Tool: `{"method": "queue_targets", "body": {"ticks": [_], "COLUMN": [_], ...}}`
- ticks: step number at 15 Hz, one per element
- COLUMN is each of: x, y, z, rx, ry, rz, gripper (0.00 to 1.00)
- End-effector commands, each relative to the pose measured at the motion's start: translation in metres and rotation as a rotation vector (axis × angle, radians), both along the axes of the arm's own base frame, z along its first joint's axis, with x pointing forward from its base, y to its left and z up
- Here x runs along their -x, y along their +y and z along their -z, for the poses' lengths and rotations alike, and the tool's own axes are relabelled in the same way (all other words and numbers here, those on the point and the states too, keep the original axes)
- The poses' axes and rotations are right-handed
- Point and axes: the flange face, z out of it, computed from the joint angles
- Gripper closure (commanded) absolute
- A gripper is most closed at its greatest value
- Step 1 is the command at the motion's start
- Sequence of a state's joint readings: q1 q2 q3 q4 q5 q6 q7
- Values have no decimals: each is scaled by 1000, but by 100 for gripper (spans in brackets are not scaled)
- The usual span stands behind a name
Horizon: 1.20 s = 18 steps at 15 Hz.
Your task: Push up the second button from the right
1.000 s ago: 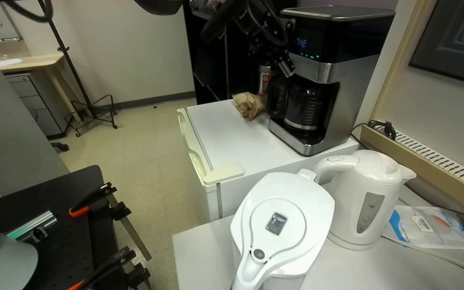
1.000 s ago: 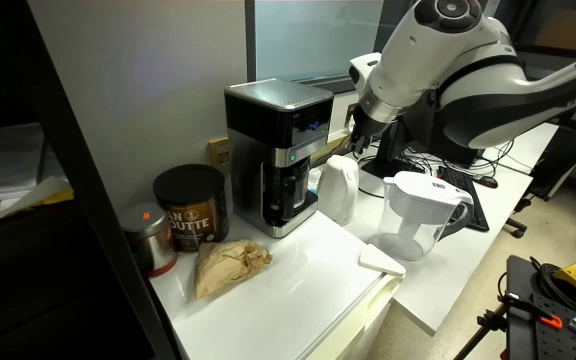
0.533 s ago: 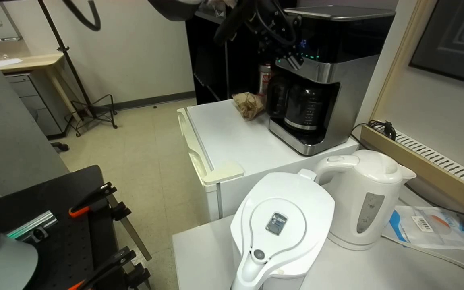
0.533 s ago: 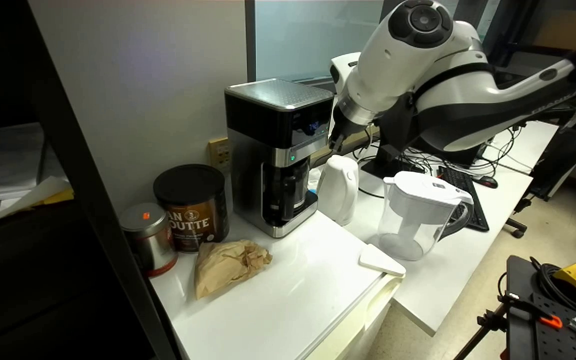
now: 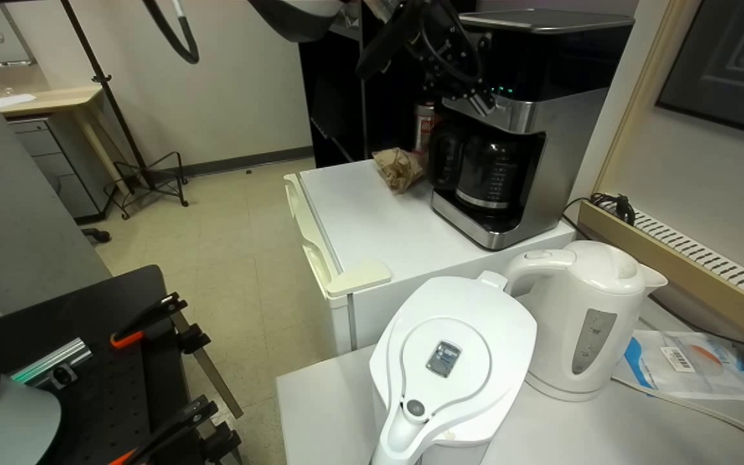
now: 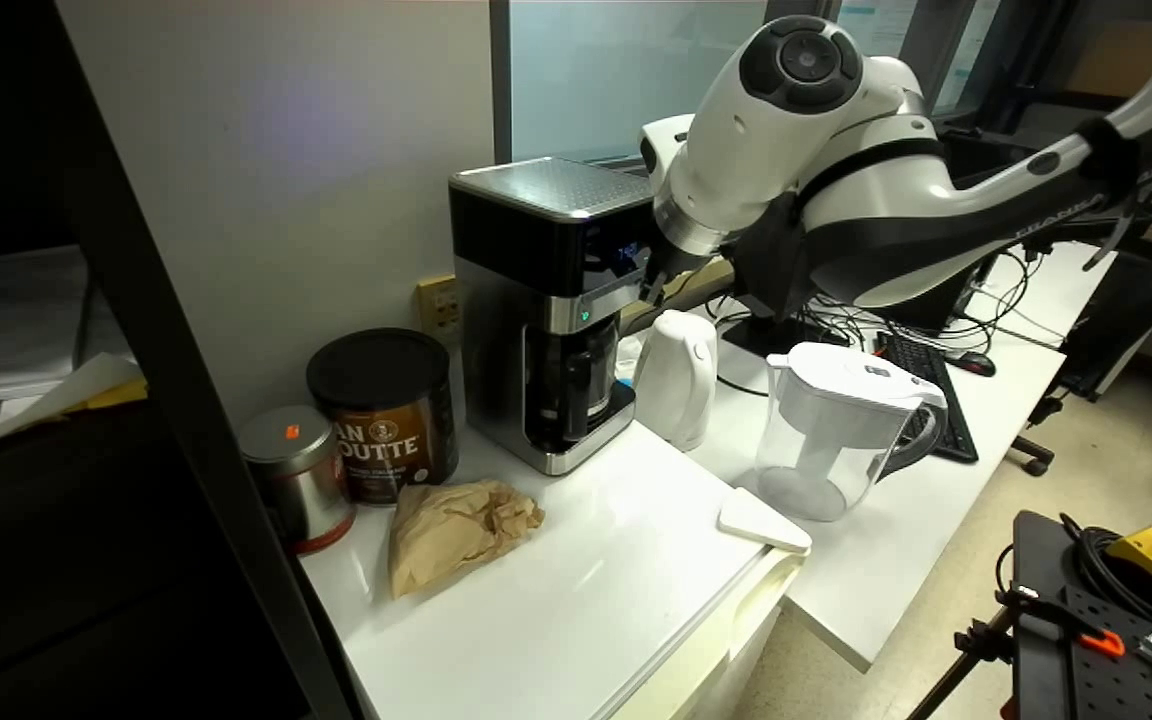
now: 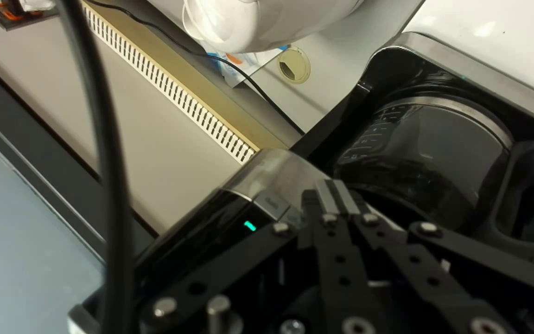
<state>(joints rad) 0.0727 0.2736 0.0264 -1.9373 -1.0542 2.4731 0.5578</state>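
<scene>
Closest to the lens in the wrist view ran a black cable (image 7: 104, 162). Beyond it came the gripper (image 7: 338, 197), its jaws drawn narrow, the metal tips side by side with a thin dark line between them. They hung in front of the silver strip (image 7: 290, 174) on the coffee maker (image 6: 506, 300); I could not tell whether they touched it. On that strip, just beside the tips and partly covered by the gripper, was the second button from the right (image 7: 292, 216), its lettering too blurred to read. The end button (image 7: 269, 204) showed fully, a green light (image 7: 250, 226) near it. The carafe (image 7: 424, 153) sat inside the machine. Farther off, on the bench (image 7: 336, 55), the white kettle (image 7: 295, 18) stood with a plastic packet (image 5: 721, 381) near it, then the pitcher (image 6: 816, 430).
</scene>
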Motion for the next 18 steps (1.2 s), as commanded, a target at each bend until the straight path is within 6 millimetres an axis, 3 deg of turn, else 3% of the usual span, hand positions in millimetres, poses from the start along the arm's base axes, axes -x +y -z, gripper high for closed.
{"method": "queue_targets", "body": {"ticks": [1, 8, 18], "x": [-9, 25, 94], "y": [3, -1, 0], "z": [-4, -4, -9], "rx": [13, 111, 257], "ry": [-37, -11, -34], "rz": [-4, -69, -251], "gripper": [99, 99, 99]}}
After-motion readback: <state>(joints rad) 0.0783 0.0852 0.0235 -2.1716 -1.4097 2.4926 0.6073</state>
